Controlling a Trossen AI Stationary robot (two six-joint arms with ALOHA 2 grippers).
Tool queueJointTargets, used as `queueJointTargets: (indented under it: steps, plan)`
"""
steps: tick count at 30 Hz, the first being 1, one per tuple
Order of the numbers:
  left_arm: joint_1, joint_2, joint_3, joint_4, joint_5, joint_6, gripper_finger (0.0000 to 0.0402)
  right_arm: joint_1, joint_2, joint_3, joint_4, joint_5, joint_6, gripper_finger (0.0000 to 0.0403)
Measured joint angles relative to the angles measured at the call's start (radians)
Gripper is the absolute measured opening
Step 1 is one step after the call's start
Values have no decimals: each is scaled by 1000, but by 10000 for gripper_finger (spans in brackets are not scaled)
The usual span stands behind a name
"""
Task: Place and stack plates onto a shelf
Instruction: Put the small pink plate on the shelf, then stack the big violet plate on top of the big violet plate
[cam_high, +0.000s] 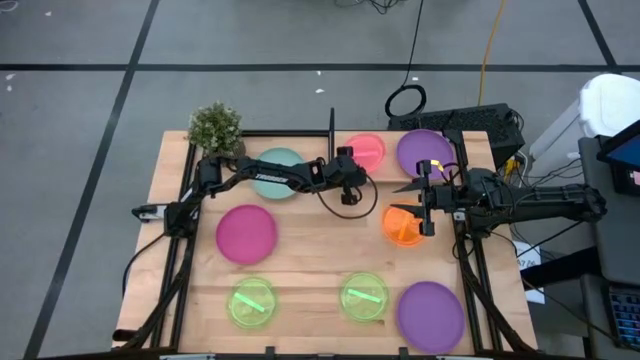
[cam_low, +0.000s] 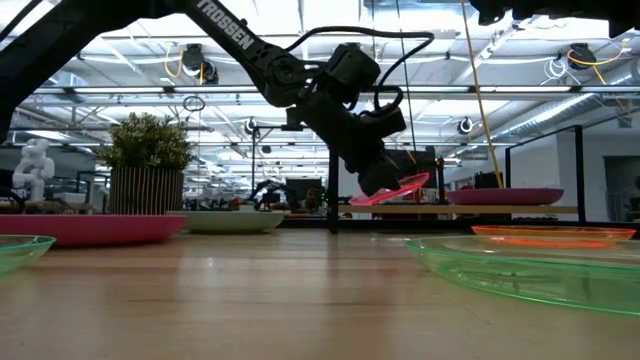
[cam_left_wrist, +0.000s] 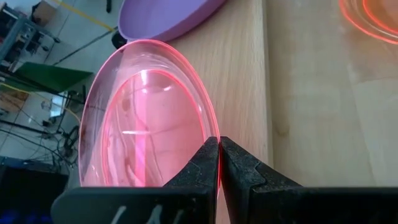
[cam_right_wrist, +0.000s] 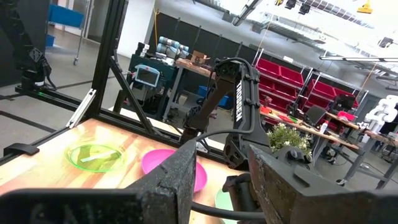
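A: We note the left gripper (cam_high: 352, 172) reaching across the far middle of the surface (cam_high: 310, 260), its fingers (cam_left_wrist: 198, 171) pinching the near rim of the pink plate (cam_left_wrist: 146, 127). From the low view we see that plate (cam_low: 392, 189) tilted and off the wood, over the shelf (cam_high: 455, 150).

B: Agreed. We log one purple plate (cam_high: 425, 150) lying flat on the shelf, just beside the pink one. The thin black upright panel (cam_high: 331, 135) stands at the shelf's end near the left arm.

A: The right gripper (cam_high: 422, 202) hangs above the orange plate (cam_high: 402, 226) at the surface's right side; its fingers (cam_right_wrist: 180, 171) are spread apart and we see nothing between them.

B: For the rest, we count the pale teal plate (cam_high: 280, 165) under the left arm, the magenta plate (cam_high: 246, 233) nearer the middle, two green plates (cam_high: 252, 302) (cam_high: 364, 297) along the near edge, and a second purple plate (cam_high: 430, 314) at the near right corner.

A: A potted plant (cam_high: 215, 128) sits at the far left corner.
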Motion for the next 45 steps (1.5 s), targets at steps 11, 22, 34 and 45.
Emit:
queueJointTargets:
  steps: [11, 22, 34, 45]
  plan:
    - [1, 0, 0, -2, 22, -59, 16, 0, 0, 0, 0, 0, 7, 130]
    - [1, 0, 0, -23, 36, -88, 75, 0, 0, 0, 0, 0, 11, 130]
    - [-83, -70, -1, -26, -19, -73, 77, 0, 0, 0, -22, 0, 26, 130]
    - [-209, -237, 0, -274, -18, -241, 77, 4, 0, 1, -44, 49, 164, 130]
